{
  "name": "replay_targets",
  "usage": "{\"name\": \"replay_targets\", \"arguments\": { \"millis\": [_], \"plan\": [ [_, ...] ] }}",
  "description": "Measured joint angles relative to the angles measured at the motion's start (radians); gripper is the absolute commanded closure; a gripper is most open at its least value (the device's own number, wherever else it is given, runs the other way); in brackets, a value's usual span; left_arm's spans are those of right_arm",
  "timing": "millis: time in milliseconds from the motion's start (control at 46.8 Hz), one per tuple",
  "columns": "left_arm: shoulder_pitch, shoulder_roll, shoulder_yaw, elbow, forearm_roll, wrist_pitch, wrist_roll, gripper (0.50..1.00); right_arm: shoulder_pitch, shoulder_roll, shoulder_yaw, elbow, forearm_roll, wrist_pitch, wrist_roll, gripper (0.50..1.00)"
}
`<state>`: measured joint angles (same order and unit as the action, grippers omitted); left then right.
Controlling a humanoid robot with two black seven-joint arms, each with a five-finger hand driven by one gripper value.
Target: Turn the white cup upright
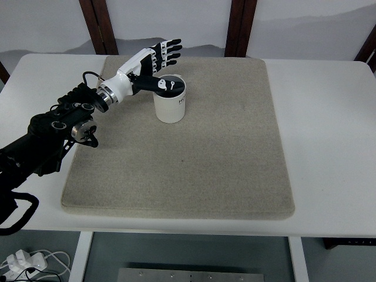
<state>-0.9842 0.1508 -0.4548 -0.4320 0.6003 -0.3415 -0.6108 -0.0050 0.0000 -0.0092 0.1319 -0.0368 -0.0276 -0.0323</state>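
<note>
— Where's your hand?

— My left hand [154,66] sits at about eleven o'clock on the mat [223,170], my arm coming in from the eight o'clock side. The fingers [167,51] are stretched out flat and spread, pointing toward two o'clock. They grip nothing. My thumb [166,85] lies across the top of the white cup [170,100].

— And the cup itself?

— It stands on the mat just under my palm, toward five o'clock from it. The dark shape across the top is my thumb, lying over its open mouth, so it is the right way up.

— Room to move?

— Plenty. From the cup toward three, four and six o'clock the mat is bare. The mat's far edge is near at twelve o'clock, and its left edge is close at nine, where my forearm [64,120] crosses it. Beyond lies the white table [329,117].

— Anything hidden?

— My thumb covers part of the cup's top. There is small print on the cup's side, too small to read. My upper arm is cut off by the frame at eight o'clock.
</note>
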Motion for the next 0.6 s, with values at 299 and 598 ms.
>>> {"name": "replay_targets", "arguments": {
  "millis": [299, 598],
  "plan": [
    [-0.062, 0.044, -0.01, 0.0, -0.108, -0.011, 0.0, 0.504, 0.0, 0.0, 0.0, 0.0, 0.0, 0.0, 0.0, 0.548],
    [-0.06, 0.109, -0.009, 0.016, -0.268, -0.01, 0.0, 0.504, 0.0, 0.0, 0.0, 0.0, 0.0, 0.0, 0.0, 0.548]
  ]
}}
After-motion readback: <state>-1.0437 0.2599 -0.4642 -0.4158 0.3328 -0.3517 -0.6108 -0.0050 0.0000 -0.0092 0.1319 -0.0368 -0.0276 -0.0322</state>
